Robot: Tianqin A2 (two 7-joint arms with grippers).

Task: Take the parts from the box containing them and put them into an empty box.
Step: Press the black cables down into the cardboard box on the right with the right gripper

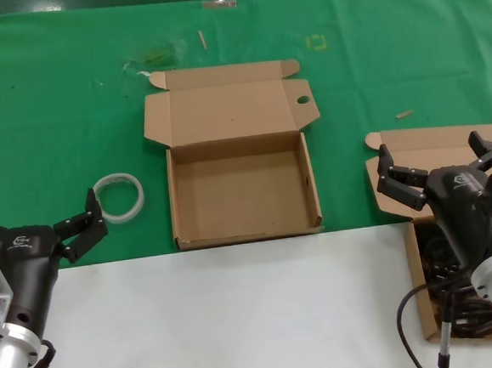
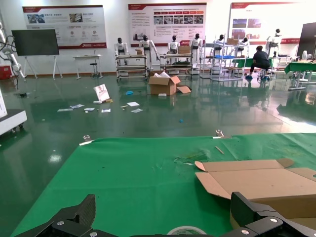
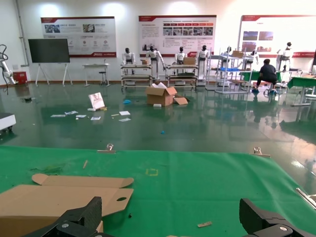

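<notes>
The empty box (image 1: 176,200) lies open mid-table, its lid flap with a round hole (image 1: 302,99) folded back. It also shows in the left wrist view (image 2: 256,180) and the right wrist view (image 3: 54,197). The box containing the parts (image 1: 422,302) sits at the right edge, with black cables (image 1: 443,254) partly hidden under my right arm. My right gripper (image 1: 443,168) hovers open and empty above that box's lid; it also shows in its wrist view (image 3: 170,222). My left gripper (image 1: 37,219) is open and empty at the lower left, also seen in its wrist view (image 2: 165,219).
A white tape ring (image 1: 119,196) lies on the green cloth (image 1: 54,122) between my left gripper and the empty box, and shows in the left wrist view (image 2: 186,230). Bare white table (image 1: 240,321) runs along the front. Small scraps lie on the far cloth.
</notes>
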